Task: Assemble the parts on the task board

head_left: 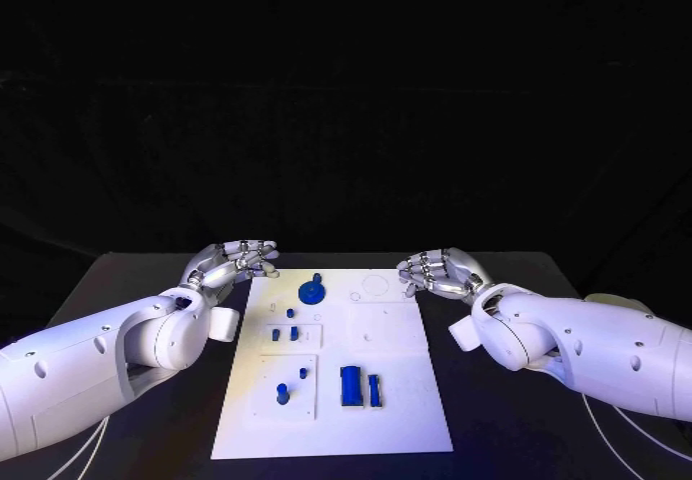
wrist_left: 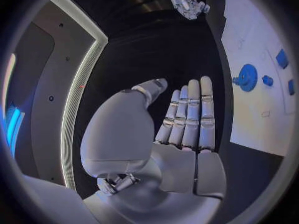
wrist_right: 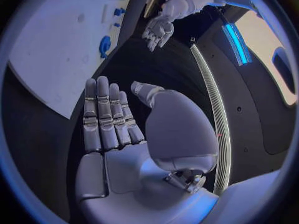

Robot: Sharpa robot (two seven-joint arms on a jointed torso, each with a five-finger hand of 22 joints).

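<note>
The white task board (head_left: 411,400) lies in the middle of the black table. On it sit a round blue part (head_left: 312,291) at the far end, small blue pegs (head_left: 291,314) in the middle, and a blue block (head_left: 351,386) with a thin bar (head_left: 375,390) near the front. My left hand (head_left: 238,261) hovers beside the board's far left corner, holding nothing, fingers straight and side by side in the left wrist view (wrist_left: 187,117). My right hand (head_left: 440,271) hovers at the far right corner, also holding nothing (wrist_right: 109,117). The round blue part (wrist_left: 247,77) lies off my left hand's fingertips.
Bare black table (head_left: 130,290) borders the board on both sides. A small raised square plate (head_left: 286,386) at the board's front left carries two blue pegs. My left hand (wrist_right: 159,30) and the board (wrist_right: 56,50) appear in the right wrist view.
</note>
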